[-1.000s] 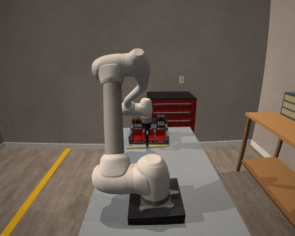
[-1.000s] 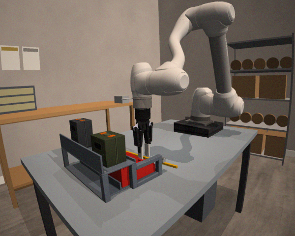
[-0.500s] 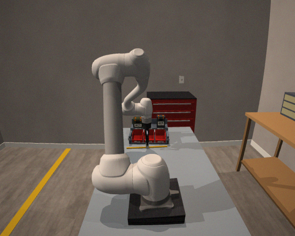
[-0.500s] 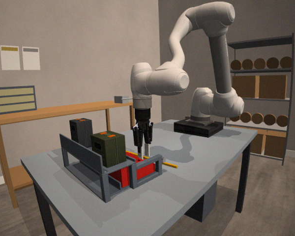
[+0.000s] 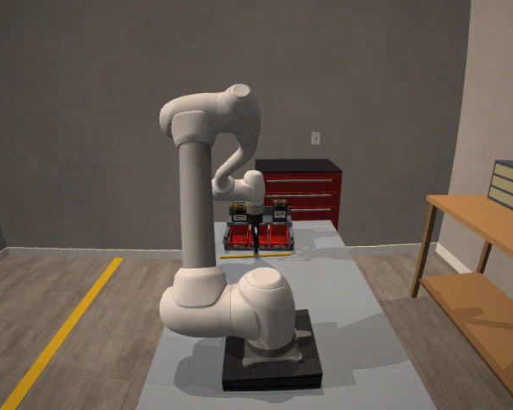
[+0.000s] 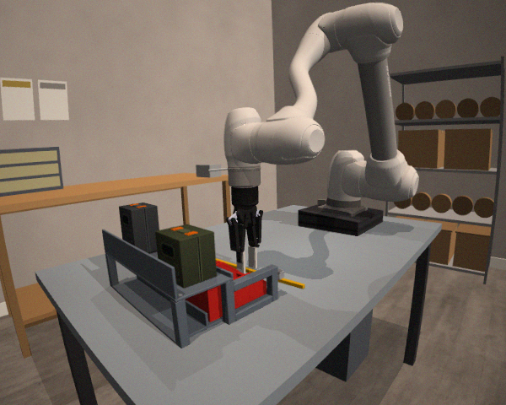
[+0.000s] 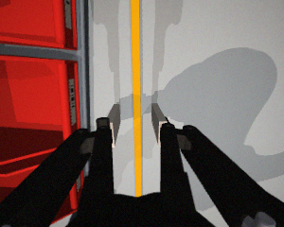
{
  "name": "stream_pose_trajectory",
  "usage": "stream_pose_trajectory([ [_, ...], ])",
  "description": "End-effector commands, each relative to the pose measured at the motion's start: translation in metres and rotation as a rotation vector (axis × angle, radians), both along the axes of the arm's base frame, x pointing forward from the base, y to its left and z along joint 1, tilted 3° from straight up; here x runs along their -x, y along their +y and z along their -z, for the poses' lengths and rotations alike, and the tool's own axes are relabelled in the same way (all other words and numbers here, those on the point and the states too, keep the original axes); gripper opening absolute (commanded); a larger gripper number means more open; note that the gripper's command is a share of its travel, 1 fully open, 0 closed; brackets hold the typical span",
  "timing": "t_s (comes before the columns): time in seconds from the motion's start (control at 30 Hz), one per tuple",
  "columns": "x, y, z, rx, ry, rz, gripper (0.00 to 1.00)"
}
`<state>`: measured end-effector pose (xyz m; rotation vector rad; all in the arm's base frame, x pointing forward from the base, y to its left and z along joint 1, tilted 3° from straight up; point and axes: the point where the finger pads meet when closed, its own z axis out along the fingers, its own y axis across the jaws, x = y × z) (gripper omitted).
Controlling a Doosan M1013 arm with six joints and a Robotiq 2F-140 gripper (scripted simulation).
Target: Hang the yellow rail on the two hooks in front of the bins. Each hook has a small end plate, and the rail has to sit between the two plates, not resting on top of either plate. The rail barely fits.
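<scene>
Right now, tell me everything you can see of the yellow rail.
The thin, straight yellow rail is one plain, uniformly coloured strip; its material cannot be told. It lies flat on the grey table top, parallel to the front of the grey rack of red bins and just apart from it, not on the hooks. The black two-finger tool straddles it near mid-length, fingers open with a gap on each side, not gripping.

Grey-taupe walls (image 5: 93, 110) enclose a wood-plank floor (image 5: 71, 308) with a yellow stripe (image 5: 62, 330) at 8 o'clock. A red drawer cabinet (image 5: 303, 194) stands at 12, a wooden bench (image 5: 477, 220) at 3. In the exterior view a metal shelf rack (image 6: 501, 174) holds boxes.
</scene>
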<state>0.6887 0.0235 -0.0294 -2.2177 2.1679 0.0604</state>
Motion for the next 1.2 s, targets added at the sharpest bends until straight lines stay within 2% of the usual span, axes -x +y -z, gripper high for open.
stream_pose_trajectory([
  [0.0,0.0043,0.0049,0.0037,-0.005,0.004,0.001,0.37],
  [0.8,0.0016,0.0024,0.0014,-0.005,0.004,0.001,0.37],
  [0.83,0.0002,0.0001,0.0001,0.0,0.0,0.0,0.1],
  [1.17,0.0002,0.0001,0.0001,0.0,0.0,0.0,0.1],
])
